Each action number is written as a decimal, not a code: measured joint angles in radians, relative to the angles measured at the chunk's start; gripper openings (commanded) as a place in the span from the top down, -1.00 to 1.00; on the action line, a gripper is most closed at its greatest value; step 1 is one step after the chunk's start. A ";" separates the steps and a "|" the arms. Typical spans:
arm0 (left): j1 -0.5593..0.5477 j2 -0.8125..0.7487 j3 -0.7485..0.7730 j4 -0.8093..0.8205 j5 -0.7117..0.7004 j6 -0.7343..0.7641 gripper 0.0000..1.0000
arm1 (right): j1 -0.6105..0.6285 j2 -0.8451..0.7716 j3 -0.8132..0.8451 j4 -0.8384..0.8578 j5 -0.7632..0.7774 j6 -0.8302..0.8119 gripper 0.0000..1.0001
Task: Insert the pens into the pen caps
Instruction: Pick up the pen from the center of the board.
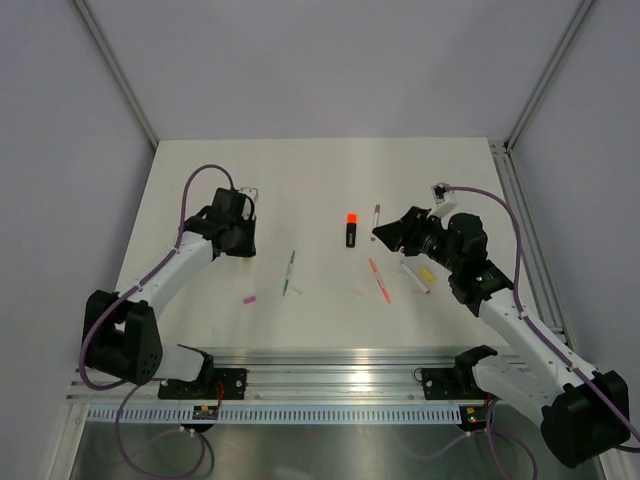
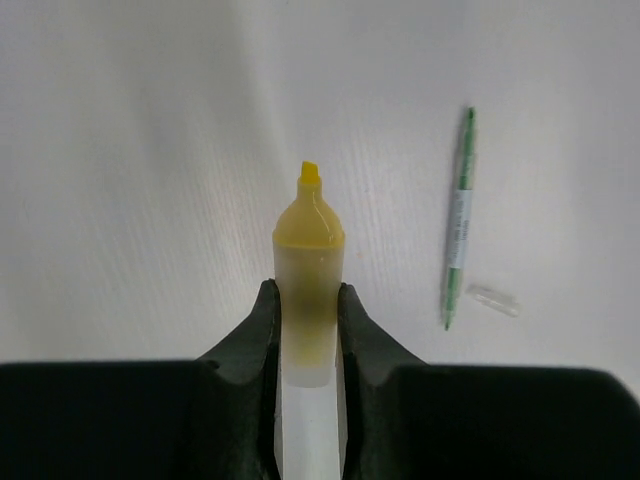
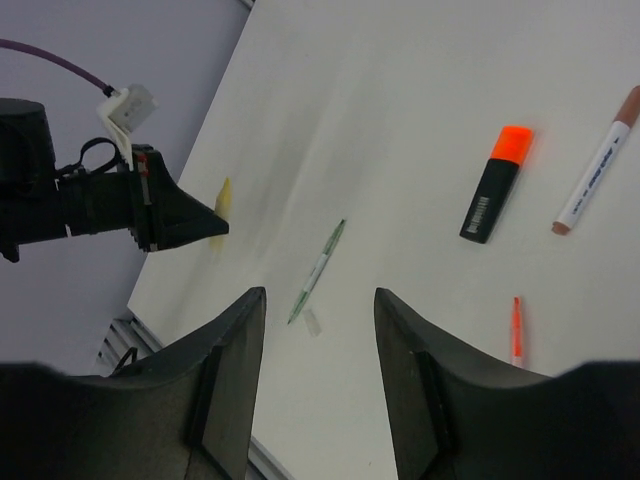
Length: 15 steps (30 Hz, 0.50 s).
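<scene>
Left gripper (image 2: 306,312) clamped on pale yellow highlighter (image 2: 308,240), tip bare, well left of black highlighter (image 1: 351,231), right gripper (image 3: 320,310) jaws apart, holding nothing, just right of black highlighter, thin greenish pen (image 1: 290,271) between the two highlighters

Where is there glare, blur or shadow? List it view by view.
Top external: even light, glare on the metal rail. Left wrist: yellow highlighter and green pen sharp. Right wrist: the right gripper's fingers dark and soft, black highlighter crisp.
</scene>
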 measured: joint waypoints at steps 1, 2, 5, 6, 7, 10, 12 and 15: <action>-0.002 -0.033 0.000 0.011 0.015 -0.016 1.00 | 0.011 0.000 0.000 0.005 -0.008 0.006 -0.10; -0.006 -0.061 -0.002 0.022 0.026 -0.029 1.00 | 0.028 0.000 0.000 0.012 -0.012 0.010 -0.10; -0.062 -0.178 -0.023 0.084 0.053 -0.085 1.00 | 0.100 0.000 0.001 0.022 -0.013 0.023 -0.10; -0.095 -0.217 -0.037 0.105 0.058 -0.101 1.00 | 0.128 0.002 0.002 0.024 -0.010 0.028 -0.10; -0.134 -0.258 -0.055 0.133 0.061 -0.121 1.00 | 0.160 0.005 0.005 0.024 0.005 0.034 -0.11; -0.250 -0.364 -0.116 0.195 0.064 -0.168 1.00 | 0.253 0.027 0.019 0.027 0.044 0.045 -0.13; -0.312 -0.417 -0.152 0.228 0.064 -0.193 1.00 | 0.312 0.052 0.040 0.027 0.069 0.047 -0.15; -0.376 -0.489 -0.212 0.286 0.057 -0.233 1.00 | 0.379 0.088 0.084 0.020 0.118 0.043 -0.30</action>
